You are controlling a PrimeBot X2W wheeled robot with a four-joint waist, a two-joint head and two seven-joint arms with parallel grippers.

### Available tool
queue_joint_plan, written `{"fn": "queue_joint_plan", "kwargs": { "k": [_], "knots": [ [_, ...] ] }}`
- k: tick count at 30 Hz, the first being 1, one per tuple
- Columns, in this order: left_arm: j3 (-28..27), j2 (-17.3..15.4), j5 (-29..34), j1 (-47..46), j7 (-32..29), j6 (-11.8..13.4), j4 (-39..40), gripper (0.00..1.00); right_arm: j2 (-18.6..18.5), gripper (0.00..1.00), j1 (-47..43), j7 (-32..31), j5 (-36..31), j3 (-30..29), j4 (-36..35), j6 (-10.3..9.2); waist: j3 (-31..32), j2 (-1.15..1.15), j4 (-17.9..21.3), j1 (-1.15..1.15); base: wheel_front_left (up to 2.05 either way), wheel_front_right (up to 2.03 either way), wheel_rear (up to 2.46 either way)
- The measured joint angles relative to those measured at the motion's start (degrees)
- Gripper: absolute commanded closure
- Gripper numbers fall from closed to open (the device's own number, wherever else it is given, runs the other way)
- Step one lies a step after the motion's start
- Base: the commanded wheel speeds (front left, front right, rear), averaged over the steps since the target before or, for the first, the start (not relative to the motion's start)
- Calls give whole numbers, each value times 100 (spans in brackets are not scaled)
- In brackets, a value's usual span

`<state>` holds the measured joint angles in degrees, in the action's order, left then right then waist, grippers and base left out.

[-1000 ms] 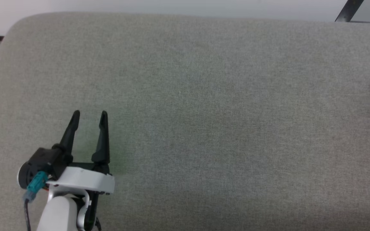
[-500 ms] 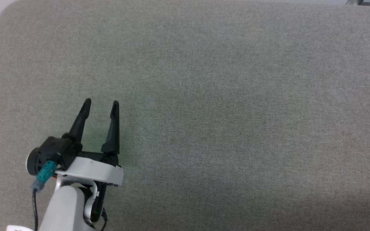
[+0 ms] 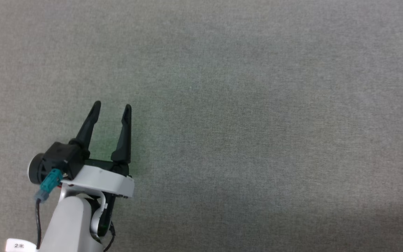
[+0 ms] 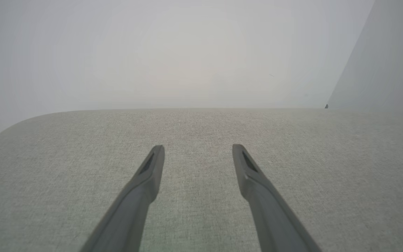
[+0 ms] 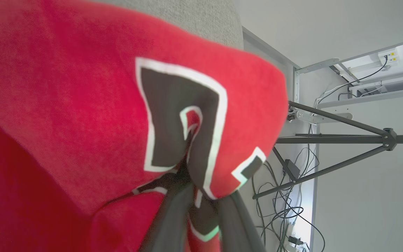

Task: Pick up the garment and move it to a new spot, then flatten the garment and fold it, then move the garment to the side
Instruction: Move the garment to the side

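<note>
The red jersey garment [image 5: 82, 105], with black, white-outlined lettering [image 5: 173, 115] across it, hung bunched directly against the right pincer [image 5: 206, 196]. A fold of the lettered cloth was caught between the two dark fingers, which were pressed nearly together on it. The rest of the red fabric ballooned up and to the left of the fingers in the right wrist view, hiding their tips. Behind the garment, a strip of the grey woven-fabric desk [image 3: 257, 105] ran along the top of that view and ended in a rounded edge.

Beyond that edge, the right wrist view showed a dark metal tripod [image 5: 345, 140] with its legs spread, a tangle of black and white cables [image 5: 292, 210] near the floor, and pale wall panels.

In the head view the left pincer [image 3: 112, 105] sat low on the left over the grey desk, its two long dark fingers spread apart with bare cloth between them and nothing in its grasp. The desk stretched bare from there to the right side and to the top of that view.

The left wrist view looked along those spread fingers to the desk's far edge, which curved round at the left and met a plain pale wall [image 4: 187, 52].
</note>
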<state>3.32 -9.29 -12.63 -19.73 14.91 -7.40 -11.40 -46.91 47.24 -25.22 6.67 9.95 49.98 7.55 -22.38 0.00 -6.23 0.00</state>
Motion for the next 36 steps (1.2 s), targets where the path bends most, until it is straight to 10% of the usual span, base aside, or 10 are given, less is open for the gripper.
{"fn": "queue_joint_plan", "kwargs": {
  "k": [1, 2, 15, 36],
  "knots": [
    [-4, -9, 0, 1, 0, 0, -11, 0, 46, 13, 2, 3, -49, -44, -23, 0, 22, 0, 11, 0, 0, 0, 0],
    [-5, -18, 0, 4, 0, 0, -25, 0, 97, 0, 3, -1, -81, -78, -42, 0, 50, 0, 23, 0, 0, 0, 0],
    [-31, -121, -1, 458, 0, 0, -245, 0, 625, 0, -203, 102, -73, -269, -631, 0, 802, 0, 215, 0, 0, 0, 0],
    [-583, -333, -42, 1543, 0, 0, -328, 0, 2680, 0, -2390, 3471, 180, -511, -2150, -1, 2219, 0, 678, 0, 0, 0, 0]
  ]
}}
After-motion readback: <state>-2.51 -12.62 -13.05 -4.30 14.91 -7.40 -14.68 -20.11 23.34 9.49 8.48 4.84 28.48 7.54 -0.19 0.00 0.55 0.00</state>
